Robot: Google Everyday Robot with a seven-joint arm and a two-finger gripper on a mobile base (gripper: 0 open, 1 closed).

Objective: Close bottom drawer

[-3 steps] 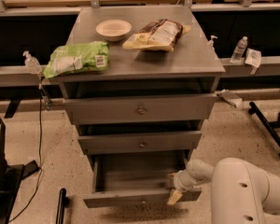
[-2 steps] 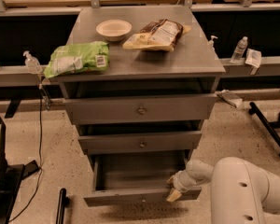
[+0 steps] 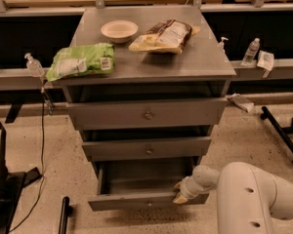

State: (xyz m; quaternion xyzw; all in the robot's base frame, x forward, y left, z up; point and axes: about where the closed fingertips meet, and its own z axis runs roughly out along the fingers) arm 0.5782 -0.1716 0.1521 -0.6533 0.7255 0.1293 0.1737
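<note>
The bottom drawer (image 3: pixel 136 200) stands pulled well out at the cabinet's 6 o'clock, its grey inside open to view. The middle drawer (image 3: pixel 147 147) and top drawer (image 3: pixel 147 113) above it sit far nearer shut. The claw (image 3: pixel 179 193) rests at the right end of the drawer's front, about 5 o'clock in the view. It is slightly apart. I judge that this placement suits a push inward, toward 12 o'clock.

The grey worktop (image 3: pixel 205 62) carries a cream bowl (image 3: pixel 119 30) at 11 o'clock, a green crisp bag (image 3: pixel 80 61) at 9 and a brown-and-yellow snack bag (image 3: pixel 166 34) at 1. A speckled floor (image 3: pixel 244 135) lies around the cabinet, and a water bottle (image 3: pixel 249 51) stands on the ledge (image 3: pixel 283 69) at 3 o'clock.
</note>
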